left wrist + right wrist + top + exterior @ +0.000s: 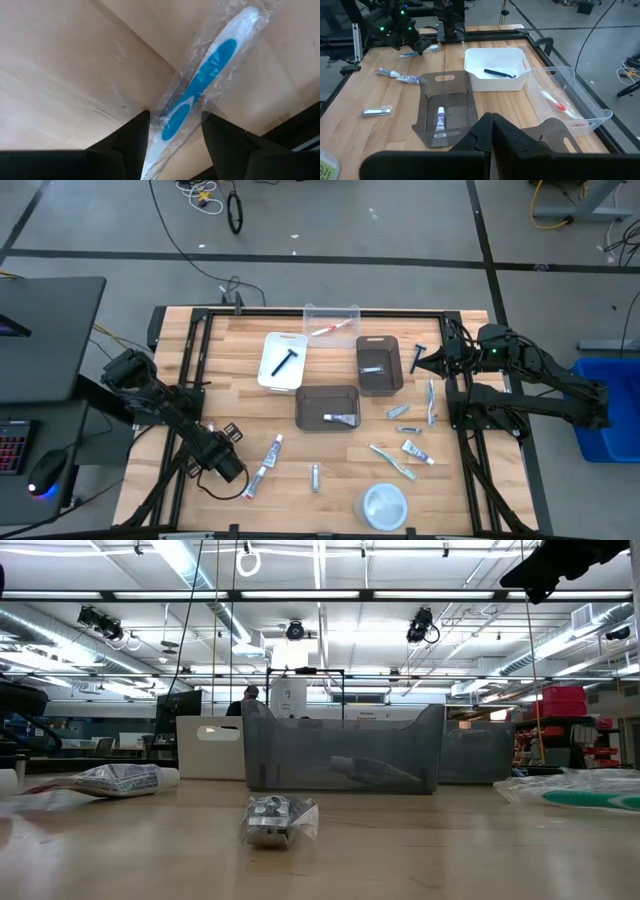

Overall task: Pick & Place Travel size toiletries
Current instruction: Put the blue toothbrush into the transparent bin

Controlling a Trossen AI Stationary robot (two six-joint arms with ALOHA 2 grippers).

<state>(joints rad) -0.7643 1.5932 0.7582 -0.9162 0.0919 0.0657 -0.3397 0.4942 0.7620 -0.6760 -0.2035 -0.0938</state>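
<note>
A blue-and-white toothbrush (210, 75) in a clear wrapper lies flat on the wooden table near its front left (256, 481). My left gripper (175, 132) points down over the brush's handle end. It is open, with one dark finger on either side of the wrapper and a gap to the brush itself. A toothpaste tube (273, 449) lies just beyond it. My right gripper (492, 130) is shut on nothing and held high at the table's right edge (420, 363).
The white bin (283, 361) holds a black razor and the clear bin (332, 323) holds a toothbrush. Two dark grey bins (328, 408) (378, 365) hold a tube and a silvery packet, one in each. Loose toiletries lie at the right (410, 448). A silvery packet (315, 477) and a round white tub (384, 505) sit near the front.
</note>
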